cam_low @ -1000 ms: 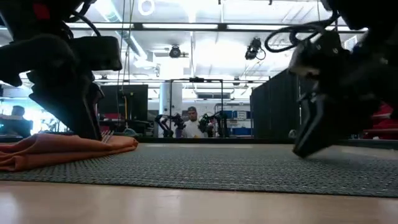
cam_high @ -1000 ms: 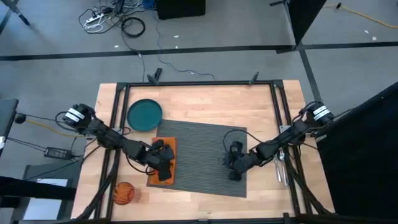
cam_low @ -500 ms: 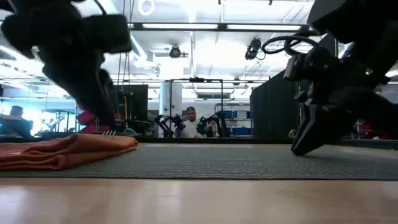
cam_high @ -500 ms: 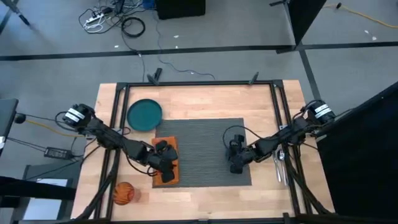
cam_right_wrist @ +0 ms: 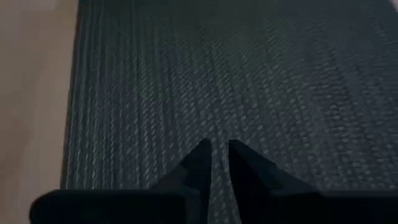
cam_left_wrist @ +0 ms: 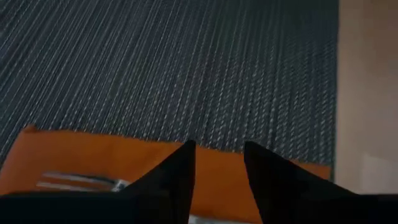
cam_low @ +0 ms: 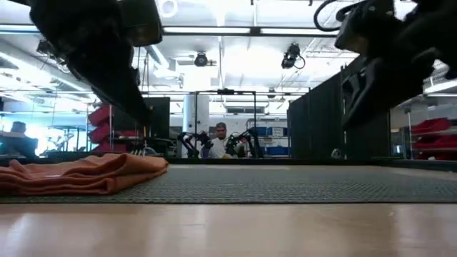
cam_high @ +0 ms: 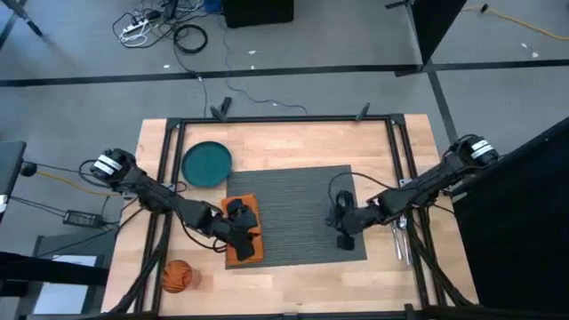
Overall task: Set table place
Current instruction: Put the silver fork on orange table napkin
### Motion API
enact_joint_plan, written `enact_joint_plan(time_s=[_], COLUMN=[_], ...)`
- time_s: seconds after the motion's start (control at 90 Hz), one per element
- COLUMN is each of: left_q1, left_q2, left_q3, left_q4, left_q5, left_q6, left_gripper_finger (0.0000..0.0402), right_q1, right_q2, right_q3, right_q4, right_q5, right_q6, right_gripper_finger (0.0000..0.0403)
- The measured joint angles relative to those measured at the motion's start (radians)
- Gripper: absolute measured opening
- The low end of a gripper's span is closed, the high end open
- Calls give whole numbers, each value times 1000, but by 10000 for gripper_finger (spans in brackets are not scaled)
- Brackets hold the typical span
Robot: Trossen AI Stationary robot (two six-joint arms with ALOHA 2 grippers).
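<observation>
The dark grey ribbed placemat (cam_high: 302,204) lies flat in the middle of the wooden table (cam_high: 293,142). An orange napkin (cam_high: 247,254) rests on its left end, and a silver fork (cam_left_wrist: 78,182) lies on the napkin. My left gripper (cam_left_wrist: 217,149) hovers above the napkin, open, with nothing between its fingers. My right gripper (cam_right_wrist: 217,144) hangs over the mat's right end (cam_high: 343,240) with only a narrow gap between its fingers. In the low view both grippers are clear of the mat (cam_low: 285,185). The teal plate (cam_high: 206,164) sits on the table just beyond the mat's far left corner.
An orange ball lies near the table's front left corner. Silver cutlery (cam_high: 402,238) lies by the right frame rail, right of the mat. Bare wood shows along the far and near sides of the mat.
The placemat has turned about on the table from skewed to square with the table's edges, carrying the napkin along. My right gripper has gone toward the right edge. Both grippers, low at the mat and napkin a second ago, have risen clear of them.
</observation>
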Motion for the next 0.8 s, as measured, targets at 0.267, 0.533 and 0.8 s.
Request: enact_joint_plan(time_s=[0.267,0.533,0.8], left_q1=[0,0,0], left_q2=[0,0,-1], left_q3=[-40,-93,-120], left_q4=[-74,-32,-34], left_q5=[-1,17,40], left_q6=[-35,1,-4], left_gripper_finger=[121,121,121], right_q1=[20,17,17], right_q2=[190,261,255], right_q3=[-10,-4,-6], right_q4=[95,135,128], right_q5=[1,43,46], right_q6=[5,19,24], right_gripper_finger=[31,31,31])
